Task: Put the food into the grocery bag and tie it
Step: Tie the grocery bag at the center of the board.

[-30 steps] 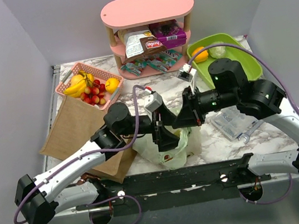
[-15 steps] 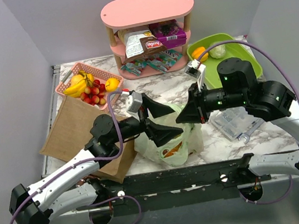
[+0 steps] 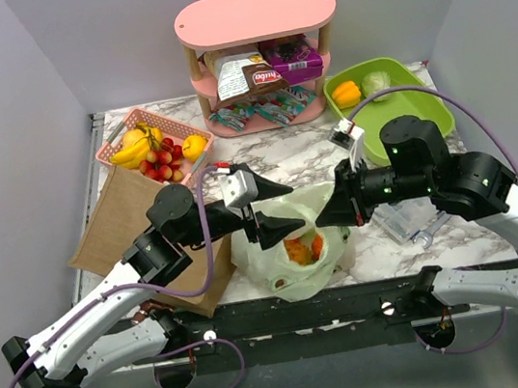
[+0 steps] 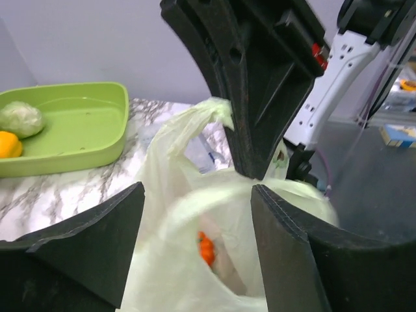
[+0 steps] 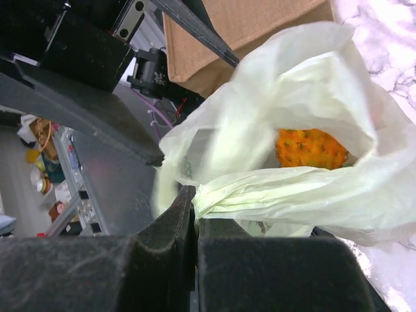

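Marble table (image 3: pixel 282 154): two bags (image 3: pixel 267 263), many fruits (image 3: pixel 299 250).

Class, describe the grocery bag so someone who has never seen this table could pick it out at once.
Find the near edge of the marble table, at its middle. The grocery bag sits there, right of the flat brown paper bag. Unlike that brown one, it is thin, pale-green plastic with orange food showing inside.

Left arm (image 3: pixel 110 309): reaches from bottom left toward table centre, elbow raised. Left gripper (image 3: pixel 297 204): jaws apart, pointing right. Right arm (image 3: pixel 492 188): bent, forearm pointing left. Right gripper (image 3: pixel 319 225): jaws pinched on grocery bag (image 3: pixel 290 267) handle.
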`<act>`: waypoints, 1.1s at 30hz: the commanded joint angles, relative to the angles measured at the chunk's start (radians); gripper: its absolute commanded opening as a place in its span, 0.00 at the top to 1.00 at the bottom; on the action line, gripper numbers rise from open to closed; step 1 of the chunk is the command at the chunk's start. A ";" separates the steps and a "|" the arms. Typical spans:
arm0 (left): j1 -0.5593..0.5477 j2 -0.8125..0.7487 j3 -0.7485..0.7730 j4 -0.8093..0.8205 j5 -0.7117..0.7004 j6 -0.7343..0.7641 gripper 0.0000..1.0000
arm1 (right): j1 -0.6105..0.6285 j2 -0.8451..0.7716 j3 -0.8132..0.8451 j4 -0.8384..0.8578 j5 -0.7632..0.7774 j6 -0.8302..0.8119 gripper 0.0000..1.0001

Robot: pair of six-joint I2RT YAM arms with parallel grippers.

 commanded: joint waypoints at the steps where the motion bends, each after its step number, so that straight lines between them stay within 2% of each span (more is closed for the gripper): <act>1: 0.000 0.054 0.091 -0.189 -0.021 0.136 0.35 | 0.004 -0.039 0.044 -0.010 0.104 0.028 0.99; 6: -0.002 0.073 0.124 -0.206 -0.019 0.149 0.36 | 0.004 -0.053 0.153 -0.056 0.325 0.035 0.99; 9: 0.000 0.058 0.132 -0.232 -0.034 0.168 0.37 | 0.005 -0.053 0.155 -0.107 0.378 0.022 0.99; 14: 0.000 0.009 0.172 -0.341 -0.201 0.208 0.36 | 0.005 -0.009 -0.034 -0.125 0.199 0.020 0.99; 17: 0.000 -0.026 0.201 -0.423 -0.273 0.248 0.20 | 0.004 0.022 -0.127 -0.089 0.081 0.016 0.99; 19: 0.000 -0.067 0.206 -0.468 -0.266 0.271 0.11 | 0.004 0.027 -0.142 -0.060 0.092 0.017 0.99; 21: -0.002 -0.108 0.204 -0.506 -0.229 0.297 0.08 | 0.004 0.031 -0.125 -0.047 0.112 0.011 0.99; 26: -0.011 -0.150 0.165 -0.593 -0.173 0.368 0.06 | 0.004 0.068 -0.065 -0.045 0.124 -0.013 0.99; 33: -0.055 -0.077 0.162 -0.529 -0.173 0.349 0.02 | 0.005 0.072 -0.085 -0.016 0.122 0.004 0.99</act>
